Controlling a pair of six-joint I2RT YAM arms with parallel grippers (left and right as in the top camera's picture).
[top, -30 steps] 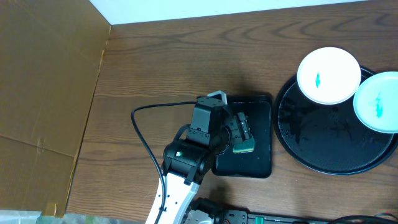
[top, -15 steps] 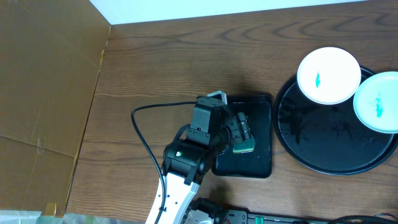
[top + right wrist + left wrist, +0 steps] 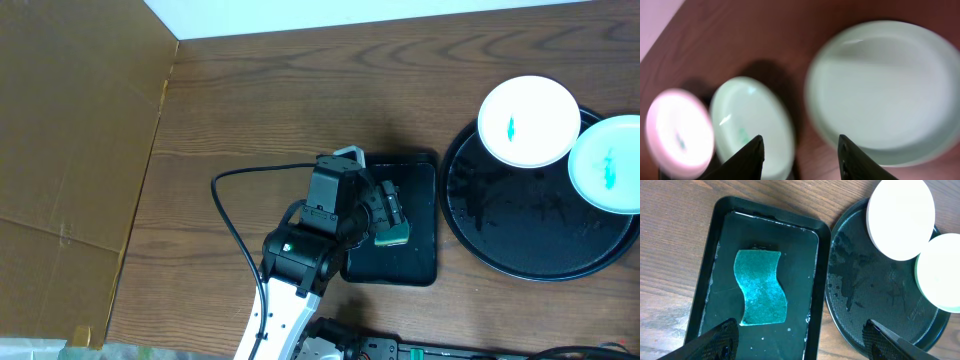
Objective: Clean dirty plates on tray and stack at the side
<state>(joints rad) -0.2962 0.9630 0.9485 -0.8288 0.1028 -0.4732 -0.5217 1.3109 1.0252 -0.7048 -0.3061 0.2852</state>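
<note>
Far left: cardboard panel point(image 3: 70, 130) on the wood worktop point(image 3: 260, 90). Bottom centre: left arm point(image 3: 300, 255), with a black cable point(image 3: 225, 200) looping to its left. Over the black rectangular tray point(image 3: 710, 275): left pincer point(image 3: 802, 341), jaws spread wide, nothing in them. The teal sponge point(image 3: 761, 287) lies flat in that tray, clear of both fingers. Just right of it, rims nearly touching: round black tray point(image 3: 860, 295), surface streaked. Two plates on its far-right part: first plate point(image 3: 528, 121) overhanging the upper rim, second plate point(image 3: 610, 165) right beside it, edges meeting, cut by the frame edge. Each has a small teal smear in the middle. The right wrist view is blurred: right pincer point(image 3: 800, 157) open and empty, above the plates. The third plate point(image 3: 880, 90) sits apart from the other two, on what looks like bare wood. I can't make out a smear on it.
</note>
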